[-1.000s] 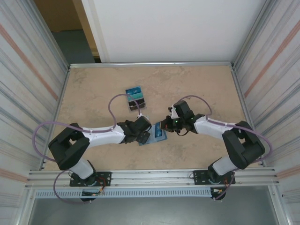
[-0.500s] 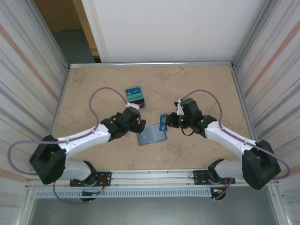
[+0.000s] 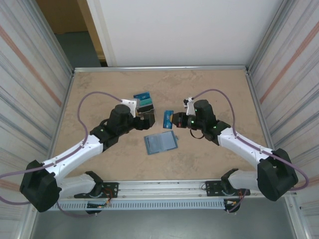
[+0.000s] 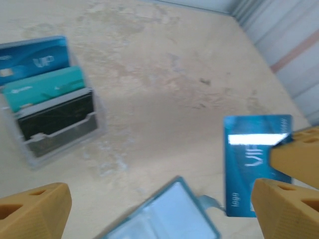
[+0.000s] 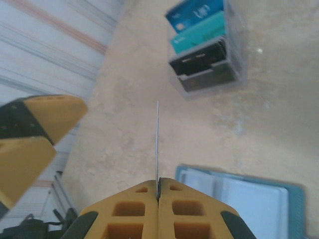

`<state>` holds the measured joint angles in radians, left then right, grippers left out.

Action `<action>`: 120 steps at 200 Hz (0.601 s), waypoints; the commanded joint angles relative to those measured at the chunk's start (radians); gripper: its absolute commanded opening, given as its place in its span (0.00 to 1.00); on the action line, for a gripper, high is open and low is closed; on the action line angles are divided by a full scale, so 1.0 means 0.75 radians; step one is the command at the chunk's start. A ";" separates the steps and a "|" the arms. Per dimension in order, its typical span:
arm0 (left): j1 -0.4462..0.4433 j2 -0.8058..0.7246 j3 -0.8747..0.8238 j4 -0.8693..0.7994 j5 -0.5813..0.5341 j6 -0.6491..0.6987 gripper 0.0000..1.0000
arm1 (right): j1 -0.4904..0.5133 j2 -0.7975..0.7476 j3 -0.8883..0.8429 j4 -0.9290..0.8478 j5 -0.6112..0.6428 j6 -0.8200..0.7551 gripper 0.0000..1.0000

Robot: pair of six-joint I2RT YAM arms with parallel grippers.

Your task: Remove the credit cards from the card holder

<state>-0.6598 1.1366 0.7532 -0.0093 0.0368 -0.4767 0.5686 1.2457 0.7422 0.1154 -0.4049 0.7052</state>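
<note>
The card holder (image 3: 160, 143), a flat teal-blue wallet, lies open on the table with its pale pocket panels up; it also shows as the wallet (image 4: 164, 219) and the wallet (image 5: 249, 196) in the wrist views. My right gripper (image 3: 174, 121) is shut on a blue credit card (image 3: 168, 119), held upright above the table behind the wallet. That card (image 4: 249, 164) faces the left wrist camera and is seen edge-on as the card (image 5: 157, 139) above the right gripper (image 5: 158, 186). My left gripper (image 3: 147, 118) is open and holds nothing, with the left gripper (image 4: 159, 209) behind the wallet, just in front of the clear stand.
A clear stand (image 3: 143, 104) behind my left gripper holds a blue, a teal and a dark card; it shows as the stand (image 4: 50, 99) and the stand (image 5: 207, 47). Corrugated walls close in the table on both sides.
The right gripper has lifted the blue card off the wallet and carried it back. The left arm has left the wallet and reached back toward the clear stand.
</note>
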 commanded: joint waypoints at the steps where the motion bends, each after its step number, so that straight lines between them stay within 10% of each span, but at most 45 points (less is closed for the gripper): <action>1: 0.022 -0.023 -0.010 0.104 0.184 -0.039 0.91 | -0.007 0.018 0.052 0.144 -0.107 0.036 0.00; 120: 0.067 0.104 0.001 0.342 0.548 -0.079 0.50 | 0.006 0.126 0.066 0.483 -0.395 0.203 0.00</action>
<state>-0.6212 1.2049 0.7433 0.1913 0.3931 -0.5289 0.5690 1.3258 0.7574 0.3965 -0.6411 0.8234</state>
